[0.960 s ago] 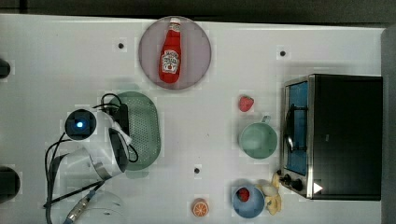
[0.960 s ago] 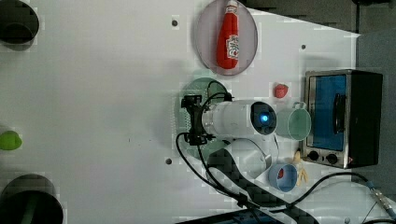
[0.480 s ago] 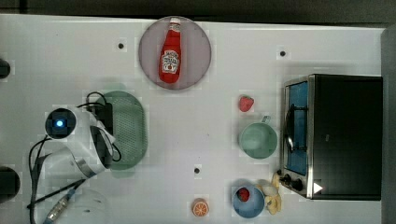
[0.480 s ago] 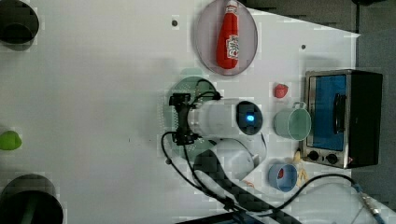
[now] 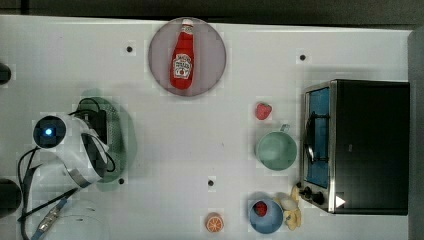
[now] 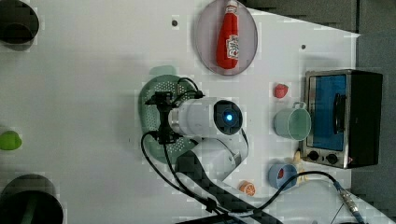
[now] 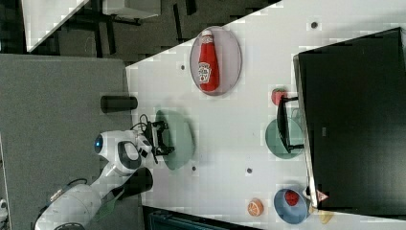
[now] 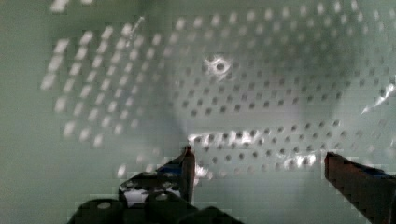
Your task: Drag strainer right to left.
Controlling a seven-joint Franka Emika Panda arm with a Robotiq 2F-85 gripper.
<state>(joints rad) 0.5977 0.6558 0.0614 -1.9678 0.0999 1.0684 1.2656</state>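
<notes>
One strainer (image 5: 117, 131), one cup (image 5: 276, 150), one claw (image 8: 257, 161) spread wide inside it.

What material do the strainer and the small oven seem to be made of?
The strainer looks like pale green plastic: smooth, slightly glossy, with soft highlights among its many small holes. The oven seems to be metal, with a shiny silver front frame, a matte black casing and probably a glass door.
</notes>
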